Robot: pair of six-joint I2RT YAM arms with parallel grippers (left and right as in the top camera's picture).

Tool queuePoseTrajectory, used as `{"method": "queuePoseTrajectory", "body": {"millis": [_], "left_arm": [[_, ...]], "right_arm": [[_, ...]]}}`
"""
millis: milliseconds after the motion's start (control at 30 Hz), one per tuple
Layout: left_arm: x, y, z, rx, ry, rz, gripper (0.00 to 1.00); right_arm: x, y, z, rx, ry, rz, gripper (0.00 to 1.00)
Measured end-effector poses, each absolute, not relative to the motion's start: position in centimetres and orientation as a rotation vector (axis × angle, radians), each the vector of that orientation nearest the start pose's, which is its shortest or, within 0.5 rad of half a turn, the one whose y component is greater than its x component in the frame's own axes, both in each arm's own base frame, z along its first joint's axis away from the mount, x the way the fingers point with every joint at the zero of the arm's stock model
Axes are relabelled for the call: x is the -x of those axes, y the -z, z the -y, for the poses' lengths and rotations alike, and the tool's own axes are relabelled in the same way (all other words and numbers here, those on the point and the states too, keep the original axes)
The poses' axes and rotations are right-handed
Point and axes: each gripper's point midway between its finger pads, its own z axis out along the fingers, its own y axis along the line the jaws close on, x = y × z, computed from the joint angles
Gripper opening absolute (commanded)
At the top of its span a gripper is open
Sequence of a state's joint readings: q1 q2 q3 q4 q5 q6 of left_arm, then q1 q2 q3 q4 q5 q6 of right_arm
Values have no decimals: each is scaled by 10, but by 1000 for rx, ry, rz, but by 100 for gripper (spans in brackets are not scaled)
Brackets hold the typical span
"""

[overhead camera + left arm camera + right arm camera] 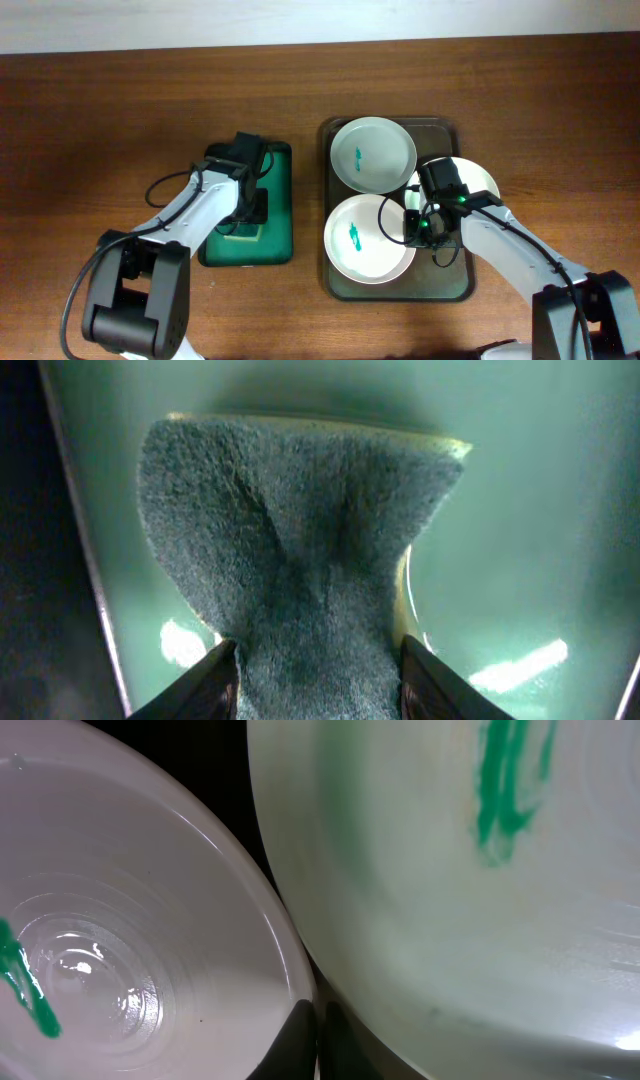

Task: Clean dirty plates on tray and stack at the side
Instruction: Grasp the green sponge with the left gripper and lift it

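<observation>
You face: table, wood-grain, brown, soft sheen; plates, white, smooth, glossy, faint concentric rings; tray, dark, dull metal look; green tray, smooth, reflective; sponge, rough fuzzy fibre, yellow foam edge.

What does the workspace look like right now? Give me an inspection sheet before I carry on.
Surface: wooden table, dark brown grain.
Job's things: three plates on the tray. The far plate and near plate each have a green smear. The right plate is partly hidden by the right arm. The sponge lies in the green tray, left of the tray.
Clutter: nothing seen.
Grippers: left gripper part open around the sponge. Right gripper shut, tips low between two plate rims; unclear whether it pinches one.
Cables: black loops on both arms, the right one over the tray.
Surroundings: pale strip beyond the table's far edge.
</observation>
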State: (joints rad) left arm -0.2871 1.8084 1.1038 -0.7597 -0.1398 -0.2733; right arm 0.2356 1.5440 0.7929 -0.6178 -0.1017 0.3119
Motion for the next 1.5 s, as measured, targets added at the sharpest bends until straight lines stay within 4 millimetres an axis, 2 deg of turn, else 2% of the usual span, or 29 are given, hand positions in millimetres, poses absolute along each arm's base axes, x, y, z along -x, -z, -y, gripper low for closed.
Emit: {"method": "queuePoseTrajectory", "body": {"millis": [67, 133, 300, 500, 600, 633, 700, 733, 933, 1000, 1033, 1167, 1200, 1267, 1500], "left_arm": [[-326, -13, 71, -8, -156, -2995, 41], [-327, -12, 72, -3, -154, -2994, 46], [-326, -10, 72, 3, -151, -2990, 48], [-325, -6, 71, 4, -150, -2987, 43], [-326, -6, 72, 4, -147, -2981, 38], [-326, -6, 72, 4, -145, -2979, 31], [-327, -5, 72, 7, -142, -2977, 5], [-327, -5, 72, 9, -139, -2977, 0], [-325, -7, 72, 10, -139, -2978, 0], [-324, -15, 72, 5, -125, -2960, 0], [-325, -26, 72, -1, -111, -2927, 0], [-332, -90, 74, -11, -37, -2750, 0], [-331, -106, 74, -11, -19, -2705, 0], [-329, -123, 73, -36, -10, -2662, 0], [-324, -123, 74, -78, -7, -2675, 0]], "right_arm": [[-270, -14, -83, -98, -227, -2965, 4], [-270, -14, -83, -98, -226, -2965, 4], [-270, -14, -83, -98, -227, -2965, 4], [-270, -14, -83, -98, -227, -2965, 4], [-270, -14, -83, -97, -226, -2965, 4], [-270, -14, -83, -97, -227, -2965, 5], [-270, -14, -83, -97, -227, -2965, 5], [-270, -14, -83, -99, -227, -2965, 5], [-270, -14, -83, -98, -227, -2966, 5], [-270, -14, -83, -98, -226, -2966, 5], [-270, -14, -83, -99, -226, -2966, 5], [-270, -14, -83, -98, -226, -2967, 6], [-270, -14, -83, -99, -226, -2967, 13], [-269, -14, -83, -102, -225, -2970, 17], [-269, -13, -83, -101, -224, -2973, 19]]}}
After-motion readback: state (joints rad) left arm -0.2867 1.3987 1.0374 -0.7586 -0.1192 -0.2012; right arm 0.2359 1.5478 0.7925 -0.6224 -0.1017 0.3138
